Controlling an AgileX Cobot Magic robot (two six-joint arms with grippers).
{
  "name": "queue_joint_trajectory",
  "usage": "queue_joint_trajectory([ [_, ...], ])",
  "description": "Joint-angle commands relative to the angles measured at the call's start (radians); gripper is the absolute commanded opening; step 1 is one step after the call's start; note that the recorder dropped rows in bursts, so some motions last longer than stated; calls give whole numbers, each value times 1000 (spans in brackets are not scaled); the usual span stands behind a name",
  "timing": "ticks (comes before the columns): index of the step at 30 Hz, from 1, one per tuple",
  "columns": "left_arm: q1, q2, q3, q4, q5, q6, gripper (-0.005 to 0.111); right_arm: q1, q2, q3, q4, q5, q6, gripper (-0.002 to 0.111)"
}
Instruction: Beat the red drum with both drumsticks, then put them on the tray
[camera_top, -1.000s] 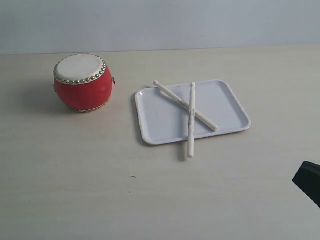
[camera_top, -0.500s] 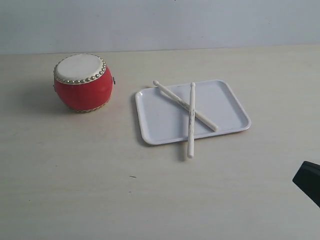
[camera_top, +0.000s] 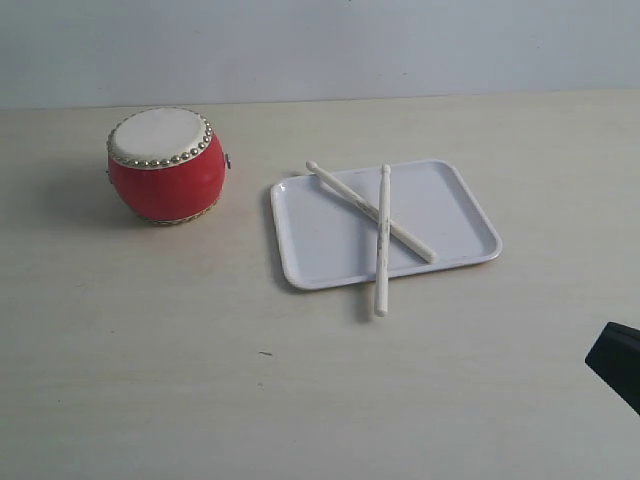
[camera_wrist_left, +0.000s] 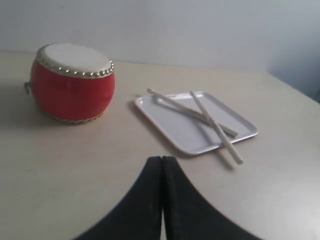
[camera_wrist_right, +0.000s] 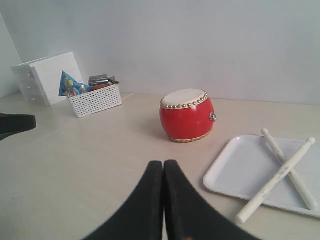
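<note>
The red drum (camera_top: 166, 165) stands upright at the table's back left, cream skin up. To its right lies the white tray (camera_top: 320, 240) with two drumsticks crossed on it: one (camera_top: 371, 212) lies diagonally inside, the other (camera_top: 382, 240) overhangs the near rim. In the left wrist view the drum (camera_wrist_left: 72, 82), tray (camera_wrist_left: 185, 130) and sticks (camera_wrist_left: 215, 127) lie ahead of my left gripper (camera_wrist_left: 162, 160), which is shut and empty. My right gripper (camera_wrist_right: 163, 164) is shut and empty too, short of the drum (camera_wrist_right: 186, 116) and tray (camera_wrist_right: 240, 170); only its dark edge (camera_top: 615, 362) shows in the exterior view.
In the right wrist view a white mesh basket (camera_wrist_right: 95, 98) of small items and a white drawer unit (camera_wrist_right: 47, 75) stand at the far side of the table. The other arm's dark tip (camera_wrist_right: 15, 124) shows at that view's edge.
</note>
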Motion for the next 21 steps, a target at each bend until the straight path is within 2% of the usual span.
queue_joint_trajectory([
  [1, -3, -4, 3, 7, 58, 72, 0, 1, -7, 4, -1, -2, -8, 0],
  [13, -3, -4, 3, 1, 71, 239, 0, 1, -7, 4, -1, -2, -8, 0],
  [21, -3, -4, 3, -13, 71, 202, 0, 1, -7, 4, -1, -2, -8, 0],
])
